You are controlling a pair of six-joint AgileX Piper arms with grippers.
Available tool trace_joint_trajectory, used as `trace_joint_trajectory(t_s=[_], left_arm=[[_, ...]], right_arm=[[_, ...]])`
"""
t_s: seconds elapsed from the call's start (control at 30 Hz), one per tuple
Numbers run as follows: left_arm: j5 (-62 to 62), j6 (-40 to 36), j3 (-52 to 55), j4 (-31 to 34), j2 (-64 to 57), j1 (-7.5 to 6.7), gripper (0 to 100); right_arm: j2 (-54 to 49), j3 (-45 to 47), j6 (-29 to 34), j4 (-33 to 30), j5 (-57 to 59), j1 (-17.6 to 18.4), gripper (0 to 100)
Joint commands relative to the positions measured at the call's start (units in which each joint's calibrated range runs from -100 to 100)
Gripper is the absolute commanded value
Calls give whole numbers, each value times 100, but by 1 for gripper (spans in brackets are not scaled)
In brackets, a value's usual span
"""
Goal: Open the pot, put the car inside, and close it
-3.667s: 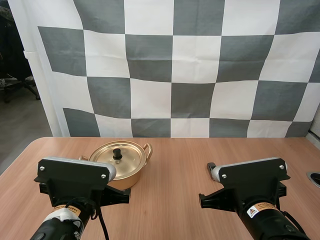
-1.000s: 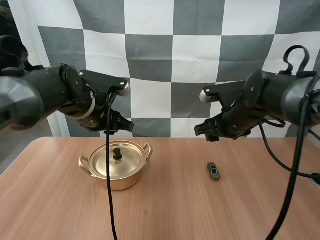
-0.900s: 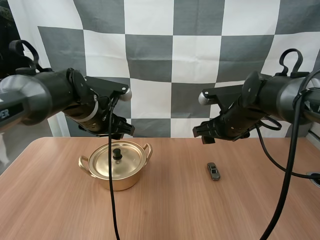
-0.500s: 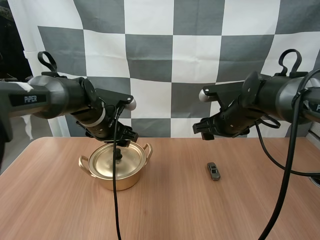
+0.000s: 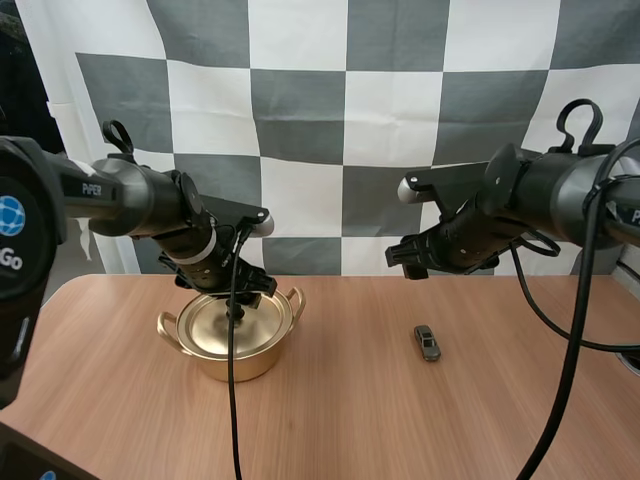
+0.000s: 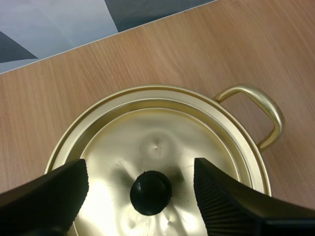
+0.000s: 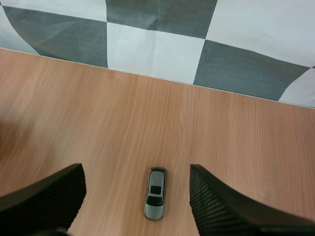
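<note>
Left gripper (image 6: pixel 140 169) dropped to knob (image 6: pixel 150 192) since last frame, fingers apart astride it; right gripper (image 7: pixel 137 172) unmoved, fingers apart over car (image 7: pixel 155 193). One pot (image 5: pixel 235 362), one lid (image 6: pixel 162 132), one car.

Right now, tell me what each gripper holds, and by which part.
Nothing is held. The left gripper is open, spread to either side of the lid knob without touching it. The right gripper is open above the car.

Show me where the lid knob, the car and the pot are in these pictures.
lid knob (image 6: pixel 150 192), left wrist view, top of the knob.
car (image 7: pixel 155 191), right wrist view, its roof.
pot (image 5: pixel 262 364), high view, its front wall.
</note>
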Motion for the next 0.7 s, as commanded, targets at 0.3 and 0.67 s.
trace_joint_trajectory(t_s=[0.3, 0.67], left_arm=[[21, 0, -3, 32, 189, -2, 100], [187, -30, -3, 32, 189, -2, 78]], right_arm=[[-1, 3, 2, 5, 8, -1, 100], [-1, 3, 2, 5, 8, -1, 100]])
